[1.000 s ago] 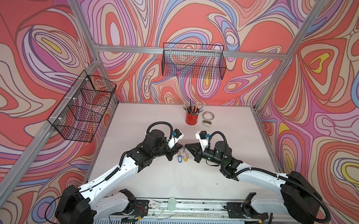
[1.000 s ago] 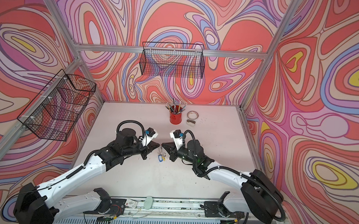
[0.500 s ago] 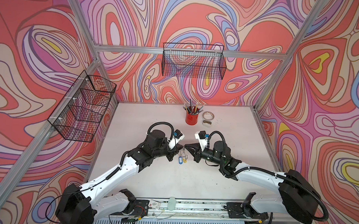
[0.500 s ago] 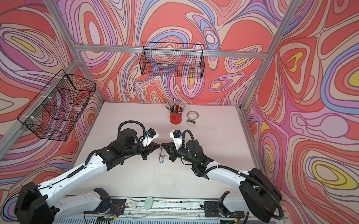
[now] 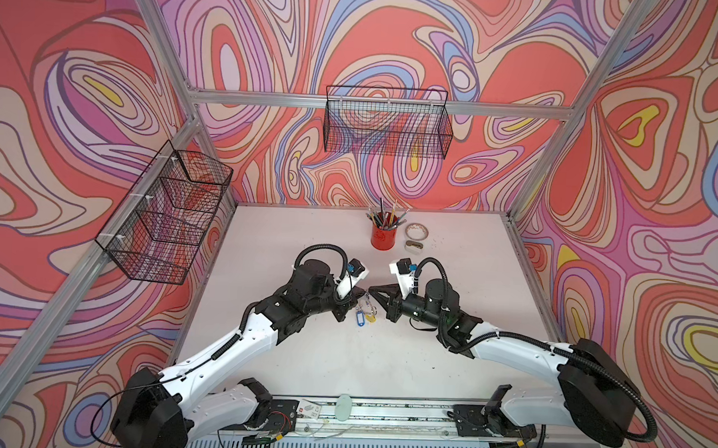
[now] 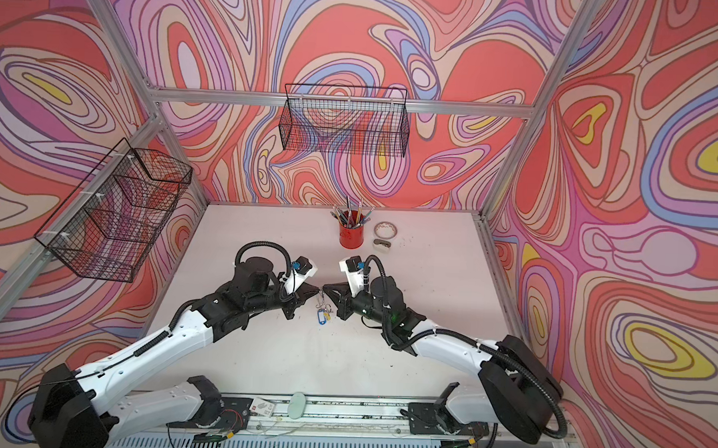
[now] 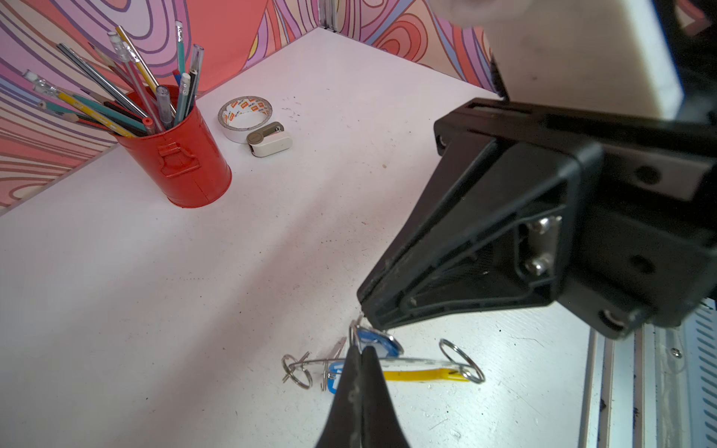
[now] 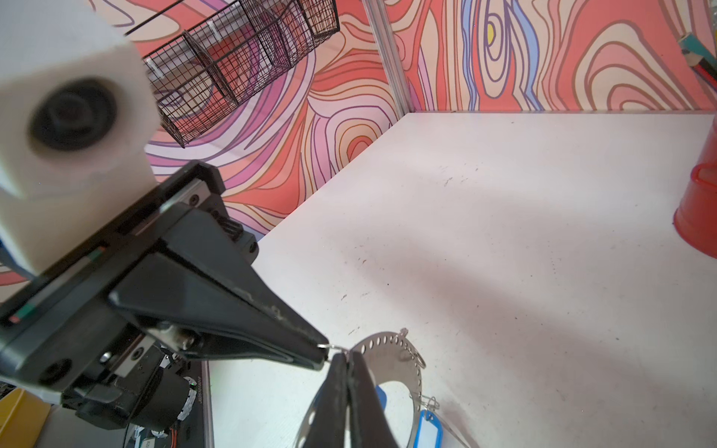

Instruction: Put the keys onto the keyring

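The keyring (image 8: 388, 349) sits low and centre in the right wrist view, its perforated silver band curving away behind the fingertips. In the left wrist view its yellow segment (image 7: 423, 375) lies low and right of centre. In a top view it hangs at mid-frame (image 5: 366, 309), just under the two gripper tips and apparently lifted off the table (image 5: 343, 365).

Of the keys (image 8: 428, 426), one blue-tagged key dangles from a wire loop on the hoop at the bottom of the right wrist view, so it looks already attached. A second blue tag (image 7: 378, 343) shows close against the hoop in the left wrist view. Whether that key is threaded on I cannot tell.

The left gripper (image 8: 324, 355) is clenched on a thin wire at the hoop's end. The right gripper (image 7: 362, 316) is also clenched, tip to tip with it, though what lies between its pads is hidden.

My reading is that the task is well advanced: one key is on and a wire loop is being worked. The second key remains to be confirmed or hooked.

The red pencil cup (image 5: 383, 237) and tape roll (image 5: 416, 229) stand well apart, higher in the frame.
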Available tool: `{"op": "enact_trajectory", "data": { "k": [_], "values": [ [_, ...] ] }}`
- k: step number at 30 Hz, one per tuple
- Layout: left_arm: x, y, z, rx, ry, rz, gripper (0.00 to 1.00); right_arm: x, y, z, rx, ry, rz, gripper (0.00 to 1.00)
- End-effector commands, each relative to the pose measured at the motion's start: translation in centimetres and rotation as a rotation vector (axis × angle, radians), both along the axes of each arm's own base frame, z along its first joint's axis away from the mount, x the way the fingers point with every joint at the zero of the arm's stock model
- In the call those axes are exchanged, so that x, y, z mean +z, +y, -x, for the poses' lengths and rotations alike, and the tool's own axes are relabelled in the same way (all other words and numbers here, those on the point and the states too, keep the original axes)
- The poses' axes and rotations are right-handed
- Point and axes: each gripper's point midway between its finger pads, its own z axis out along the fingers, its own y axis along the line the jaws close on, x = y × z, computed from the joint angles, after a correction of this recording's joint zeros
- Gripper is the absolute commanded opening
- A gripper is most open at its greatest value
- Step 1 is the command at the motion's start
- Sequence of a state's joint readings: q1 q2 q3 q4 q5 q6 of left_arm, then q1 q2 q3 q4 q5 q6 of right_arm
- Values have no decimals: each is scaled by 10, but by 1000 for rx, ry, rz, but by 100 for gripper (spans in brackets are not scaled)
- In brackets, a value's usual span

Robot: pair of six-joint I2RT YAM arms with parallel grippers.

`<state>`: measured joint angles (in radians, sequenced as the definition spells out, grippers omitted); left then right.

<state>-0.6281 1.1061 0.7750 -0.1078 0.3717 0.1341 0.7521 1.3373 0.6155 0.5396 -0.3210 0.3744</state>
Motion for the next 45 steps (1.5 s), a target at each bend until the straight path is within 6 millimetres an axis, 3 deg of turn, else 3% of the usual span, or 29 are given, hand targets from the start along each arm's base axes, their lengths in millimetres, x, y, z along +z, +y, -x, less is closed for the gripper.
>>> {"op": "enact_trajectory", "data": {
  "k": [1,10,21,26,30,37,40,42,45],
  "values": [
    [14,-6,9,-57,-65,34,0,-4,-5,-15,-60,44,8,0],
    [19,-2,7,-29,-129,48,0,-15,-3,-17,-35,123,26,0],
    [38,-4,-2,60,-150,172,0,-19,14,-5,124,217,8,0],
    [40,-7,-5,82,-177,203,0,-21,9,-9,162,278,-17,0],
    [48,-6,-12,127,-198,270,0,-23,-2,-14,142,279,13,0],
    [54,-13,-21,140,-221,372,0,-38,-25,-28,39,313,51,15],
    [50,-14,-23,154,-213,409,0,-35,-39,-34,-20,297,5,18],
    [47,-18,-23,134,-202,412,0,-32,-56,-45,-124,273,-11,20],
    [45,-22,-21,111,-199,431,0,-26,-96,-62,-321,233,-51,38]
  ]
}}
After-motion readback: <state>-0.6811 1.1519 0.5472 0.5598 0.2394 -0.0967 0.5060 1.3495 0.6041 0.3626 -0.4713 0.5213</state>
